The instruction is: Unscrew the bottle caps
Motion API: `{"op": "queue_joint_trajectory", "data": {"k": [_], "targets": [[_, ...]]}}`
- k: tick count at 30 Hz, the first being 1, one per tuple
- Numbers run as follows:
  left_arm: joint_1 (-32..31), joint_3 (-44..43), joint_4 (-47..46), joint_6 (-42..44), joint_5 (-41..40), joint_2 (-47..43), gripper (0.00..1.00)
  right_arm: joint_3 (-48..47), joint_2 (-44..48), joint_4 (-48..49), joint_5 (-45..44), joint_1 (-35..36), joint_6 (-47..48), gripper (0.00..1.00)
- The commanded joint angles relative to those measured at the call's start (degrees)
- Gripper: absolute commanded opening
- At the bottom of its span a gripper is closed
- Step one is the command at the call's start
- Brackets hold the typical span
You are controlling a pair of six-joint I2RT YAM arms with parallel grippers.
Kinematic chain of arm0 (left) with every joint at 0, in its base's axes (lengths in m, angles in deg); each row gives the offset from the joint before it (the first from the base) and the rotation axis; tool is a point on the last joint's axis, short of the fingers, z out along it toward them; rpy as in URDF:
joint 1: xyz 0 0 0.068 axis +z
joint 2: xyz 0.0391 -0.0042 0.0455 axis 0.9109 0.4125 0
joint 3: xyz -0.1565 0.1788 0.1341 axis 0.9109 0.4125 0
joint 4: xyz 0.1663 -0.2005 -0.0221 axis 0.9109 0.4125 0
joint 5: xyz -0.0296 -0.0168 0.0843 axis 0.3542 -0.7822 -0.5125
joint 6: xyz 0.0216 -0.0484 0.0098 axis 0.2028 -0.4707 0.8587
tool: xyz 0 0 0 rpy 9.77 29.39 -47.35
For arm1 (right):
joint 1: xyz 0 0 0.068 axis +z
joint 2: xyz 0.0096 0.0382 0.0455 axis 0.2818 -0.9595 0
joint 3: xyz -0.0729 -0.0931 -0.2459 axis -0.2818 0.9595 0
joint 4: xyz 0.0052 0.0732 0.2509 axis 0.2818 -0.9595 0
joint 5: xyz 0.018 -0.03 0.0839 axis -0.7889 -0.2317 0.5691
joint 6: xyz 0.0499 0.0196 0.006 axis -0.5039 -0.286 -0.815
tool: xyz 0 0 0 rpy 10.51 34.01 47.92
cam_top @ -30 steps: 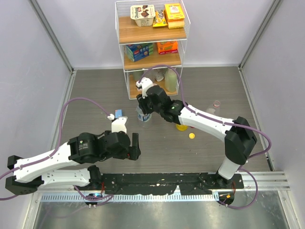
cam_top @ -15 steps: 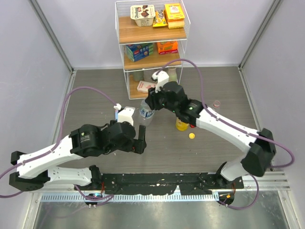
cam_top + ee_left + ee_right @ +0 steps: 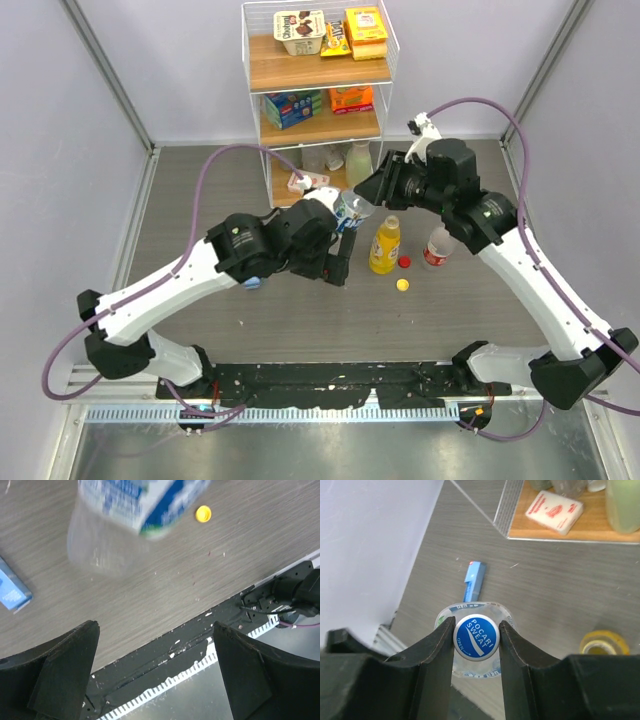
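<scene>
My right gripper point(image 3: 364, 197) is shut on the blue cap point(image 3: 475, 636) of the short clear water bottle with the blue label point(image 3: 349, 211) and holds it off the table. In the left wrist view the bottle point(image 3: 131, 517) hangs blurred ahead of my left gripper point(image 3: 155, 675). That gripper is open and empty, close under the bottle point(image 3: 338, 266). The yellow-orange juice bottle point(image 3: 384, 245) stands right of it and shows an open mouth in the right wrist view point(image 3: 602, 642). The clear bottle with a red label point(image 3: 437, 247) stands further right.
A loose yellow cap point(image 3: 402, 284) and a red cap point(image 3: 405, 262) lie by the juice bottle. A blue packet point(image 3: 12, 592) lies on the table to the left. The wire shelf rack point(image 3: 262, 150) stands behind, with a pale green bottle point(image 3: 358, 165) and a white-and-red box point(image 3: 305, 181).
My right gripper has lifted the water bottle by its cap and carried it right and back. My left arm has swung forward and right, coming under the bottle.
</scene>
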Motion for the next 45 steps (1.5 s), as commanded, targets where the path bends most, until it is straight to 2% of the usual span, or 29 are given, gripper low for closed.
{"op": "queue_joint_trajectory", "data": {"k": [1,5,8,10,21,28,33,45], "targets": [[1.1,-10.1,0.3,7.3,1.5,4.9,1.0,-9.5,-1.3,-12.9,8.8,-1.6,-5.4,0.01],[1.1,-15.5,2.2,10.0,1.1,8.9,1.0,-15.1,-4.9,-19.1,18.4,-5.1,-8.4,0.01],[1.1,-16.3,3.3,10.9,0.7,9.7,1.0,-15.5,-6.9,-20.7,25.6,-6.9,-9.0,0.01],[1.2,-16.1,3.8,10.9,0.3,9.3,1.0,-15.7,-7.5,-21.7,26.9,-7.2,-8.5,0.01],[1.1,-6.5,-1.6,11.6,-1.5,-2.6,1.0,-18.1,-9.6,-25.9,28.2,-8.2,-6.0,0.01],[1.1,-0.9,-5.4,9.2,2.5,-3.8,1.0,-19.1,-10.9,-26.9,27.6,-8.2,-6.6,0.01],[1.2,-0.2,-8.2,8.8,4.7,-3.7,1.0,-18.9,-11.1,-28.1,26.7,-8.3,-5.6,0.01],[0.4,4.1,-11.0,7.8,3.5,-1.7,0.99,-20.6,-11.7,-28.4,27.3,-8.2,-6.4,0.01]]}}
